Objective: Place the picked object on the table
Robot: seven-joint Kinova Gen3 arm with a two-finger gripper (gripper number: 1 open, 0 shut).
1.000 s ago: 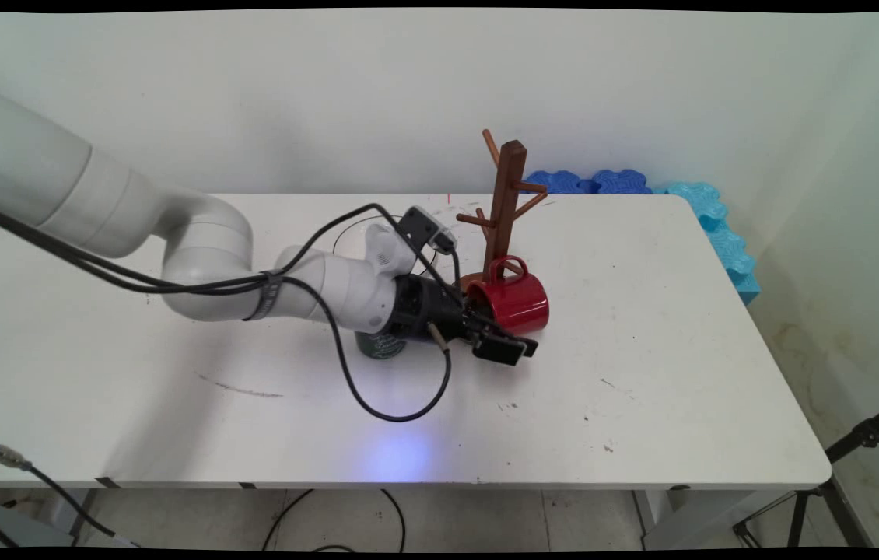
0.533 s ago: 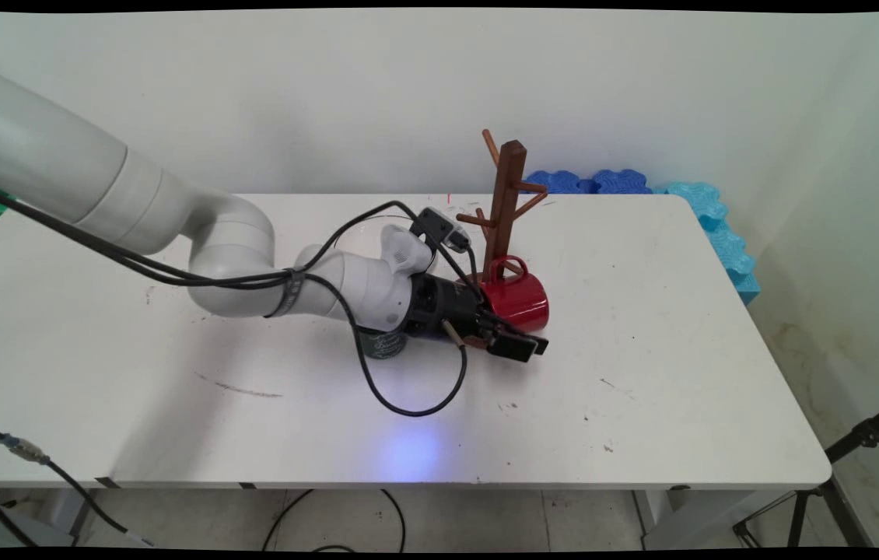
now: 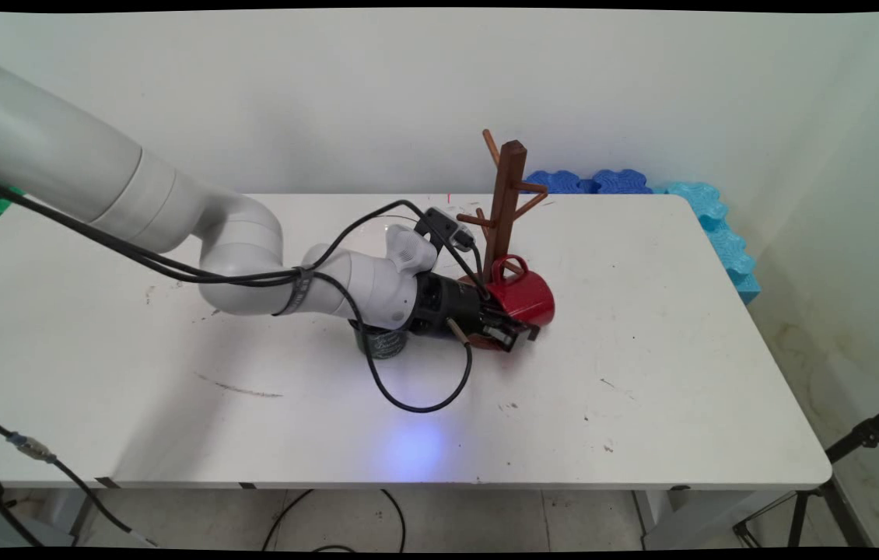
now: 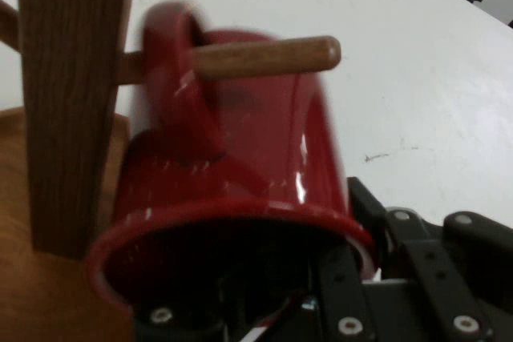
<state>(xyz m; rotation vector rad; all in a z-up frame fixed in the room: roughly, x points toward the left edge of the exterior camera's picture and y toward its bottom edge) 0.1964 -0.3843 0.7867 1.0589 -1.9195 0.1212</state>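
Hand view shows us the red mug [image 4: 232, 166] on its side, its handle [image 4: 172, 78] threaded over a low peg [image 4: 264, 58] of the wooden mug tree [image 4: 72, 102], open mouth facing the gripper [image 4: 361, 254]. We find the fingers drawn narrow across the mug's wall at the rim, one inside the mouth and one outside.

On the main view the gripper [image 3: 513, 336] sits low over the tabletop [image 3: 642, 350], and the red mug [image 3: 525, 299] hangs just beside the base of the mug tree [image 3: 506, 202]. A dark cup [image 3: 381, 342] stands under the wrist.

We judge the hold shallow. Any movement should run along the peg's axis and slowly, since a sideways pull would lever the handle against the peg and tip the tree.
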